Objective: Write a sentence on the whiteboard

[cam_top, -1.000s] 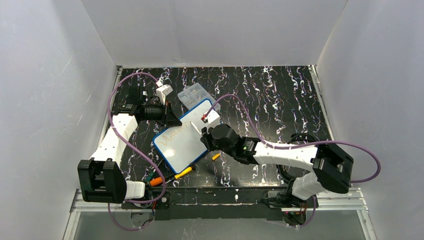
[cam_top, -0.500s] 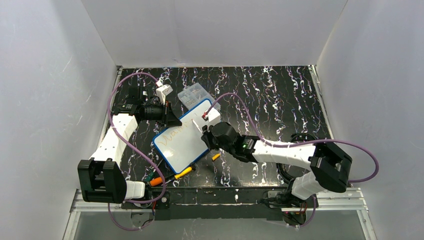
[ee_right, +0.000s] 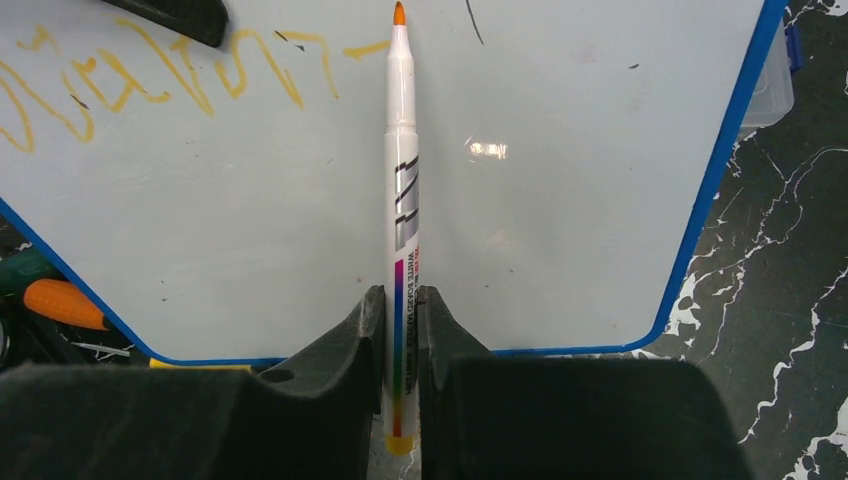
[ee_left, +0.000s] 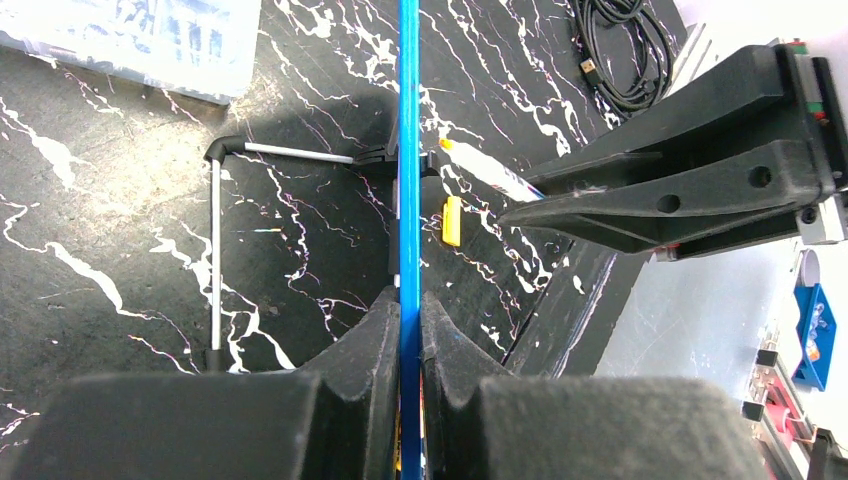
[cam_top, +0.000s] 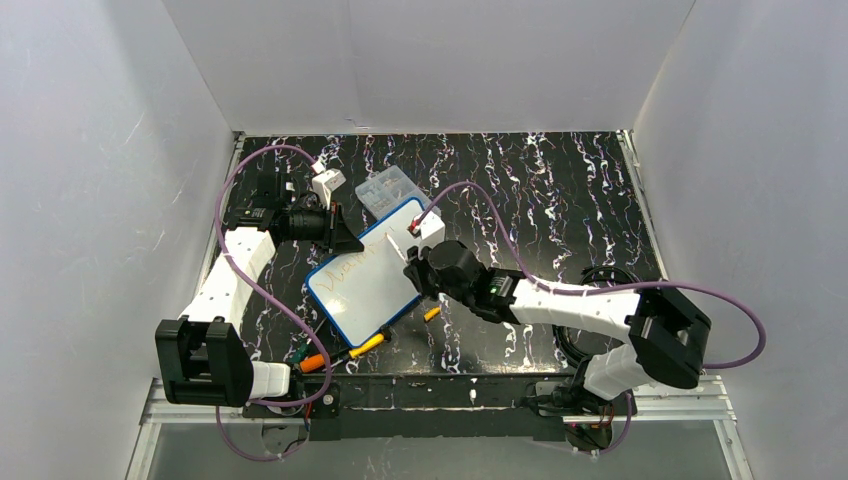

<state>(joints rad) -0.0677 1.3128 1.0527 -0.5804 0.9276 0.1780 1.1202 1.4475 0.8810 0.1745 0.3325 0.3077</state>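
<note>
Over the last second my right tool [ee_right: 398, 300] has crept up and to the right along the whiteboard [cam_top: 365, 275], carrying the marker [ee_right: 400, 150] with it. I read that as the line of the sentence [ee_right: 180, 75] being drawn further across, so the writing is mid-word rather than finished. The right tool is pinching the marker low on its barrel, with the orange nib pointing away from me. The nib sits just right of the last orange stroke, though I cannot tell whether it is touching the white surface. My left tool [ee_left: 409, 300] hasn't moved; it is pressed together on the board's blue rim at the far-left side, holding the board tilted over the counter [cam_top: 560, 200]. Only one slanted line of lettering shows so far, in the board's upper left. There is plenty of blank white to the right of the nib before the rim, and more below the line. The clear box [cam_top: 388, 190] lies just beyond the far corner, so I judge an overshoot there would knock it. The left tool's dark finger lies beside the middle of the lettering. A yellow-handled tool [cam_top: 368, 344] lies near the board's near edge.
</note>
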